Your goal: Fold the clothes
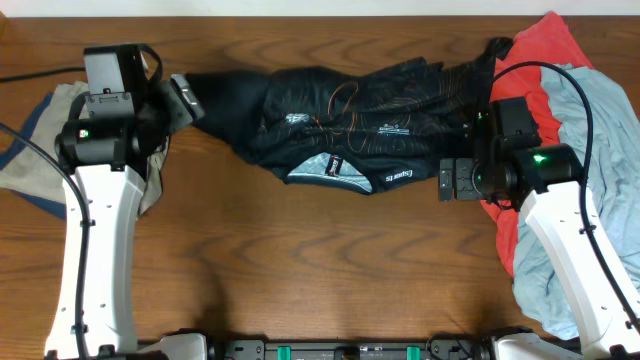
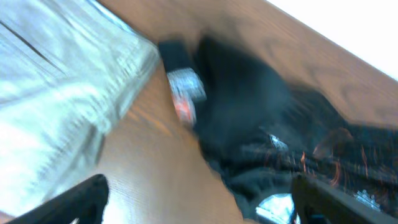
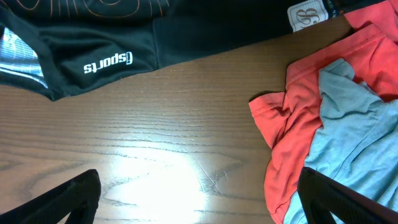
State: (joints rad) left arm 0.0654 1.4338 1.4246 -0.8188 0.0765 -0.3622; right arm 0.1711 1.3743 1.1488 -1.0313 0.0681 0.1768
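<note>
Jersey: black, thin orange contour lines, white lettering.
Trousers: tan.
Lower cloth: red.
Upper cloth: light blue.
Table: brown wood grain.

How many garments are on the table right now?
5: black jersey stretched across the far middle, tan trousers over a navy garment far left, red garment and light-blue garment piled far right. Others may hide underneath.

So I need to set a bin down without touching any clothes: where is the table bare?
The widest bare wood of the table lies on the near side of the black jersey, between the left arm and the right arm. A thin strip runs behind the jersey. Crowded: khaki trousers at left, red garment and light-blue garment at right.
</note>
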